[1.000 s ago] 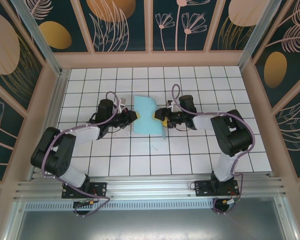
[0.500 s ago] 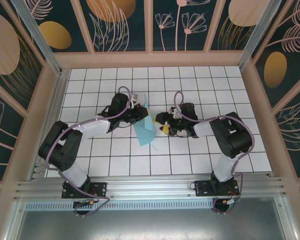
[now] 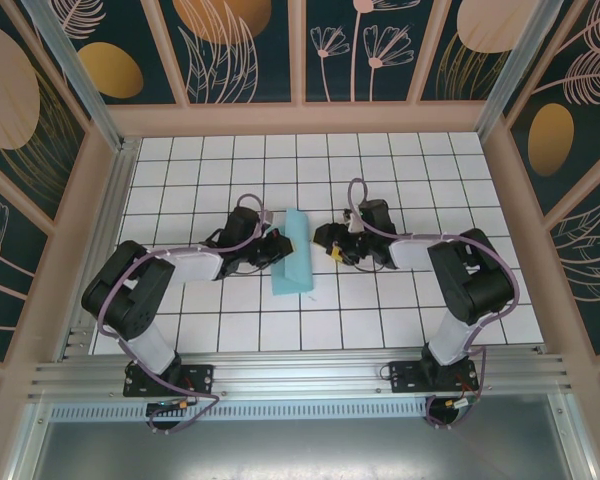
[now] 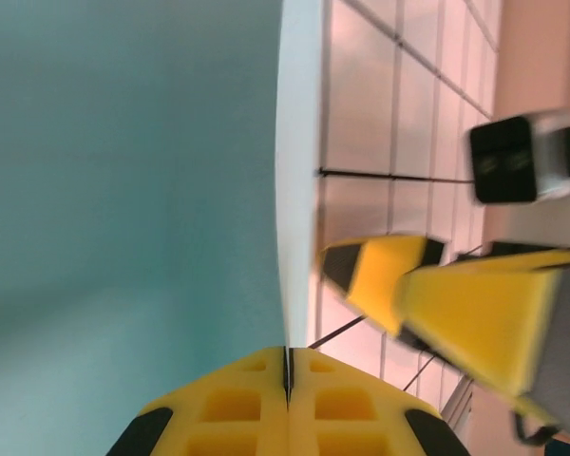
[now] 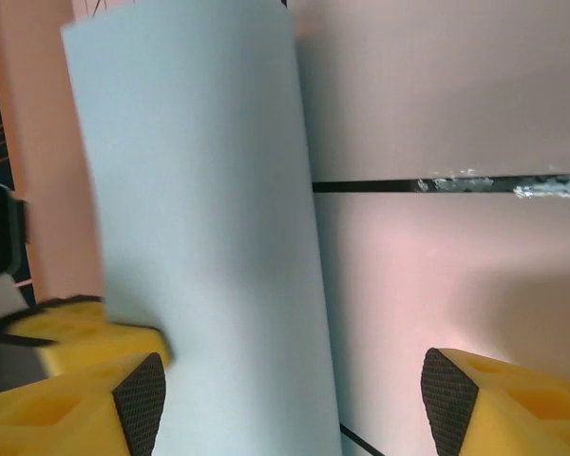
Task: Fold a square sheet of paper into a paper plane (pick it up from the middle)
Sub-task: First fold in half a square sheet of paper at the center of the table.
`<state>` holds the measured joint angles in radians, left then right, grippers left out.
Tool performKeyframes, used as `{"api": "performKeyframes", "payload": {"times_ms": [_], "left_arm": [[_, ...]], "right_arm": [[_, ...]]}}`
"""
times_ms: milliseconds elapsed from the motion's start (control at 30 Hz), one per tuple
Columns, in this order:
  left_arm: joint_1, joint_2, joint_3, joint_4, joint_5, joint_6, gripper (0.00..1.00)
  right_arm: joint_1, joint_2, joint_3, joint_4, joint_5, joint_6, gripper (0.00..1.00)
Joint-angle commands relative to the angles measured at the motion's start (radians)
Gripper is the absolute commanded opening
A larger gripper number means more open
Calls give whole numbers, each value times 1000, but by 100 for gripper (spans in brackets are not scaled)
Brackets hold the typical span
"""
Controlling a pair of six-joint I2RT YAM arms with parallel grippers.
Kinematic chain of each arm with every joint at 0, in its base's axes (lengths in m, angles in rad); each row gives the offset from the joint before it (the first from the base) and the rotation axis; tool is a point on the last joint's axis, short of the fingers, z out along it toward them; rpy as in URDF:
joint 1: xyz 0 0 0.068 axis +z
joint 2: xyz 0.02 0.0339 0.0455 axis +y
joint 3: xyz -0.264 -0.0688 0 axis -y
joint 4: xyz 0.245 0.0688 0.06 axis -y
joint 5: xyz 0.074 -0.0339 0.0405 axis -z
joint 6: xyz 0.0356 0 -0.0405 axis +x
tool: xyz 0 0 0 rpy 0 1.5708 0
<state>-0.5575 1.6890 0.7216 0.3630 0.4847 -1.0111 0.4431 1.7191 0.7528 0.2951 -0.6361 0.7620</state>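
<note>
My left end effector (image 3: pixel 276 248) is on the left side of the white tiled table (image 3: pixel 400 160); its two yellow fingers (image 4: pixel 218 413) are pressed tight together, and they pinch the left edge of the square sheet of paper (image 3: pixel 293 262); in my left wrist view the thin edge of the paper (image 4: pixel 123 190) runs right into the line where the fingers meet.

The paper sits in the middle of the table, between my two end effectors; it is folded over, so it looks long and thin; its long way runs from the near side to the far side, and the far end leans a little to the right.

My right end effector (image 3: pixel 326 242) is just to the right of the paper; its fingers (image 5: pixel 494 404) are spread wide apart; the paper (image 5: pixel 209 237) stands up just ahead of their tips, not between them; the fingers are not squeezing it, and I cannot tell if either finger touches it.
</note>
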Motion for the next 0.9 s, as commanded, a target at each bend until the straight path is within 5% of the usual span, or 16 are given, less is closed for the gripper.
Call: {"api": "performKeyframes", "payload": {"times_ms": [0,400,867], "left_arm": [[-2,-23,-53,108,-9,-55,0],[-1,-25,-108,78,-54,-47,0],[13,9,-38,-102,-115,16,0]], "right_arm": [[15,-23,79,-123,44,-146,74],[74,92,243,-328,32,-282,73],[98,167,315,-414,5,-335,56]]}}
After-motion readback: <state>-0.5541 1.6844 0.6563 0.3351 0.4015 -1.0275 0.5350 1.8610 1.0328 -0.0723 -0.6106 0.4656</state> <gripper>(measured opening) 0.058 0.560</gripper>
